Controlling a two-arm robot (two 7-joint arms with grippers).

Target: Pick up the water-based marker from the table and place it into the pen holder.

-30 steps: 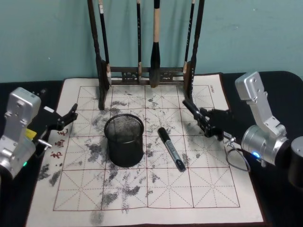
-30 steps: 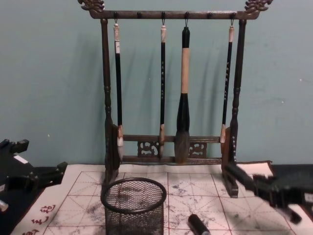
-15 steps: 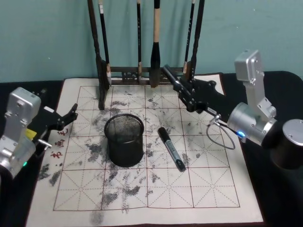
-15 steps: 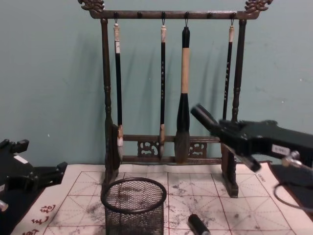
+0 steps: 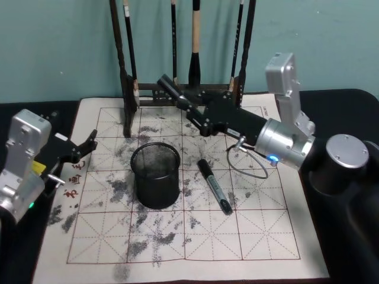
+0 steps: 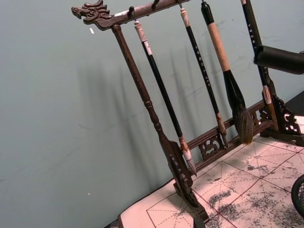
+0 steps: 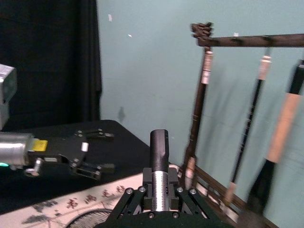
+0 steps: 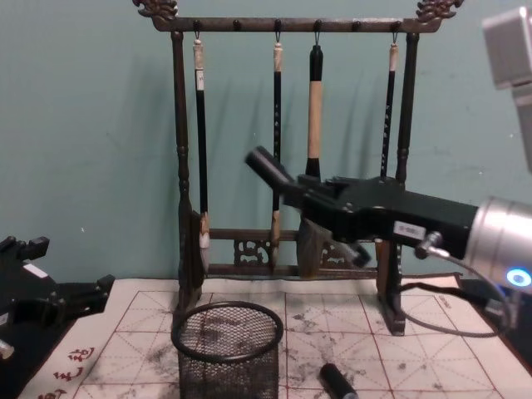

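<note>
Firstly, the head view: the water-based marker (image 5: 214, 186) lies flat on the ink-stained grid mat (image 5: 177, 236) at the frame's centre. It is just right of the pen holder (image 5: 156, 176) and apart from it. The pen holder stands upright on the mat. The right tool (image 5: 166, 83) hangs in the upper middle of the frame in front of the brush rack (image 5: 127, 89), well apart from the marker. It looks closed on a black-and-silver pen. The left tool (image 5: 87, 149) sits at the left edge by the dark tabletop (image 5: 35, 109), spread and empty.

Left wrist view: the brush rack (image 6: 137, 80) with its hanging brushes (image 6: 223, 52) crosses the frame, and a sliver of the pen holder (image 6: 300, 194) shows at the lower right edge.

Right wrist view: the right tool (image 7: 159, 137) stands at lower centre holding an upright pen. The left tool (image 7: 105, 151) is spread at the left and the brush rack (image 7: 197, 118) stands at the right.

Chest view: the right tool (image 8: 262, 162) is at centre, higher in the frame than the pen holder (image 8: 227, 349). The marker's (image 8: 337, 382) end pokes in at the bottom edge, right of the pen holder, and the left tool (image 8: 75, 266) rests at the lower left
</note>
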